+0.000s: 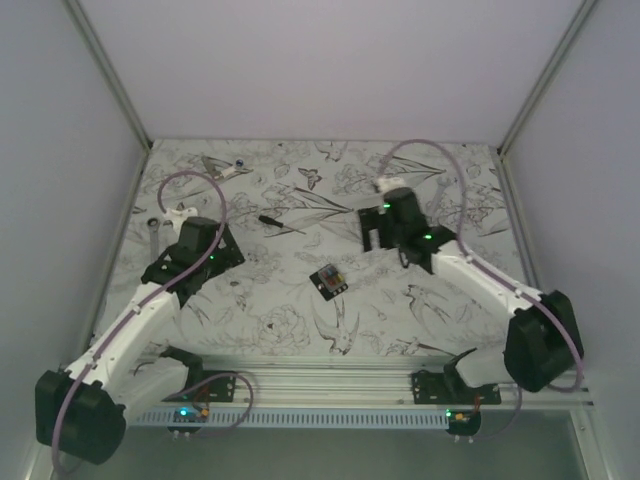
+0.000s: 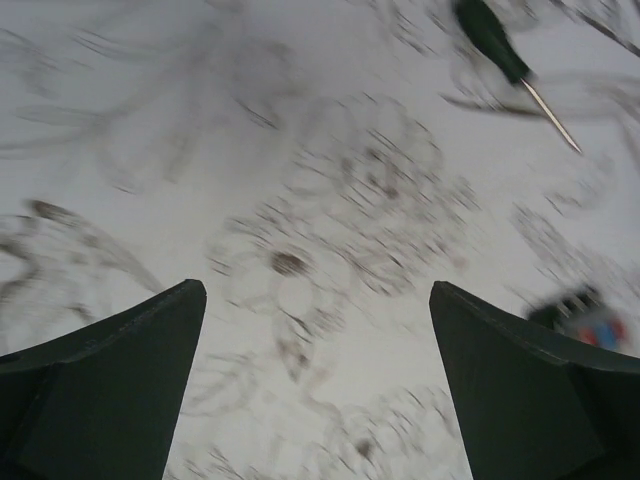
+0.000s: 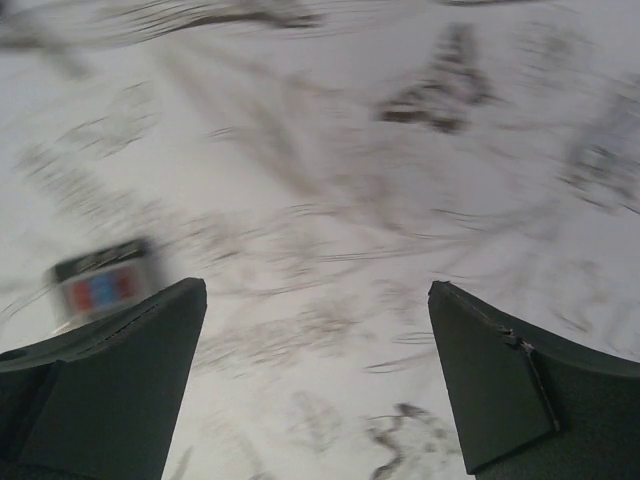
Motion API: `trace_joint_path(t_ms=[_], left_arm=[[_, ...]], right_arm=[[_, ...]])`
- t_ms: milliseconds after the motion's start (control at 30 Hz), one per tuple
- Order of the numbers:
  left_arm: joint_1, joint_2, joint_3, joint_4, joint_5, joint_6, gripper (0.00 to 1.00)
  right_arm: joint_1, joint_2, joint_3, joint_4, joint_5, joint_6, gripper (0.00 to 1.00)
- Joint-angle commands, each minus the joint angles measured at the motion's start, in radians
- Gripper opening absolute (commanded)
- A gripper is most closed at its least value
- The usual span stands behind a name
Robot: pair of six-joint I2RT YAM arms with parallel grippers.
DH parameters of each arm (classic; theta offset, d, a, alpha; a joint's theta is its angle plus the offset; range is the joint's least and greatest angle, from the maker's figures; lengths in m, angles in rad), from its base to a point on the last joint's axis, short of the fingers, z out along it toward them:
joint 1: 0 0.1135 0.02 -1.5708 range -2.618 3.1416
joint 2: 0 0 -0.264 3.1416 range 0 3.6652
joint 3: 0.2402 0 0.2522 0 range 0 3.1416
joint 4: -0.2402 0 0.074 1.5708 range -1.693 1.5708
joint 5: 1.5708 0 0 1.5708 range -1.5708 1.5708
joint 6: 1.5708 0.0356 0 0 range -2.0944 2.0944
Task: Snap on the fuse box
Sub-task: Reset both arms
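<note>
The fuse box (image 1: 328, 281) is a small black block with coloured fuses on top. It lies alone on the patterned table between the two arms. The left wrist view has it blurred at the right edge (image 2: 585, 318), beyond the right finger. In the right wrist view the fuse box (image 3: 100, 285) lies at the left, just past the left finger. My left gripper (image 1: 222, 250) (image 2: 318, 290) hovers to its left, open and empty. The right gripper (image 1: 375, 235) (image 3: 318, 288) is up and to the right of it, also open and empty. Both wrist views are motion-blurred.
A black-handled screwdriver (image 1: 272, 221) (image 2: 497, 45) lies behind the fuse box, toward the left arm. Small metal tools lie at the far left (image 1: 152, 228) and near the back edge (image 1: 225, 168). White walls enclose the table (image 1: 300, 330) on three sides.
</note>
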Motion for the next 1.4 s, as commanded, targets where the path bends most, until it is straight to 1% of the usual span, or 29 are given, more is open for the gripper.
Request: trace_joint_path(t_ms=[0,67,133,233,333,367,433,467,500,533,633,667,733,767,800,833,933,1367], left_arm=[[0.035,0.049,0.003,0.023,-0.379,0.126,1.0],[0.064,0.09,-0.009,0.094,-0.411,0.178,1.0],[0.103,0.133,-0.043,0.204,-0.402,0.236,1.0],[0.146,0.191,-0.127,0.463,-0.403,0.327,1.0],[0.195,0.275,-0.172,0.642,-0.352,0.402,1.0],[0.202,0.325,-0.168,0.67,-0.334,0.431,1.0],[0.204,0.413,-0.163,0.739,-0.343,0.488,1.0],[0.207,0.453,-0.167,0.781,-0.321,0.502,1.0],[0.21,0.486,-0.166,0.812,-0.294,0.512,1.0],[0.212,0.505,-0.179,0.865,-0.232,0.531,1.0],[0.208,0.491,-0.255,1.005,-0.122,0.59,1.0],[0.207,0.476,-0.288,1.049,-0.085,0.605,1.0],[0.207,0.481,-0.348,1.162,-0.011,0.635,1.0],[0.207,0.521,-0.362,1.219,0.028,0.657,1.0],[0.205,0.538,-0.354,1.24,0.057,0.678,1.0],[0.211,0.53,-0.351,1.214,0.074,0.672,1.0],[0.24,0.536,-0.33,1.183,0.099,0.651,1.0],[0.241,0.533,-0.328,1.176,0.117,0.657,1.0]], right_arm=[[-0.204,-0.107,-0.171,0.268,0.071,0.024,1.0],[-0.273,-0.151,-0.251,0.38,0.119,0.008,1.0],[-0.332,-0.186,-0.355,0.509,0.165,-0.01,1.0],[-0.422,-0.21,-0.49,0.749,0.215,-0.033,1.0],[-0.477,-0.196,-0.612,0.972,0.245,-0.041,1.0],[-0.49,-0.182,-0.647,1.047,0.25,-0.044,1.0],[-0.5,-0.135,-0.696,1.163,0.262,-0.069,1.0],[-0.504,-0.098,-0.725,1.232,0.262,-0.081,1.0],[-0.508,-0.057,-0.763,1.346,0.249,-0.087,0.99],[-0.509,-0.026,-0.799,1.444,0.213,-0.1,0.99],[-0.509,0.002,-0.821,1.508,0.129,-0.135,0.99],[-0.509,0.017,-0.842,1.56,0.099,-0.149,0.99],[-0.509,0.075,-0.874,1.683,0.087,-0.162,0.99],[-0.51,0.068,-0.86,1.64,0.082,-0.158,0.99],[-0.512,0.063,-0.838,1.584,0.066,-0.158,0.99],[-0.513,0.078,-0.824,1.585,0.056,-0.167,0.99],[-0.564,0.075,-0.78,1.486,-0.026,-0.135,0.99],[-0.57,0.07,-0.781,1.487,-0.038,-0.132,0.99]])
